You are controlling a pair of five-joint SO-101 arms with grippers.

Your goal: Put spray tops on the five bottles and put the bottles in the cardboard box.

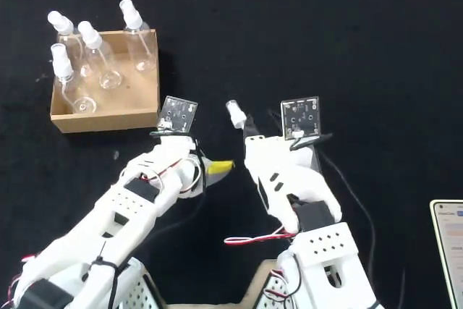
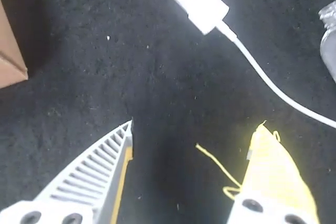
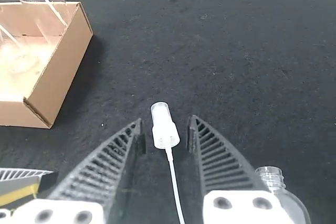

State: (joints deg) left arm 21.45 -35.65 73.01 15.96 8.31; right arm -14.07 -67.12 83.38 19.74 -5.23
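Note:
A cardboard box (image 1: 108, 99) at the table's far left holds several clear bottles (image 1: 90, 59) with white spray tops on. A loose white spray top (image 3: 164, 127) with its thin tube lies on the black cloth beyond the part-open black fingers of my right gripper (image 3: 165, 129), which are above the table and not touching the spray top. In the high view the spray top (image 1: 235, 113) sits at the tip of my right gripper (image 1: 244, 124). An uncapped clear bottle (image 3: 274, 182) lies beside that gripper. My left gripper (image 2: 194, 135) stands open and empty short of the spray top (image 2: 198, 3).
The box's corner (image 2: 10, 61) is close by the left gripper (image 1: 210, 164). A device with a lit screen (image 1: 448, 244) lies at the table's right edge. Black cloth stretches across the far right of the table.

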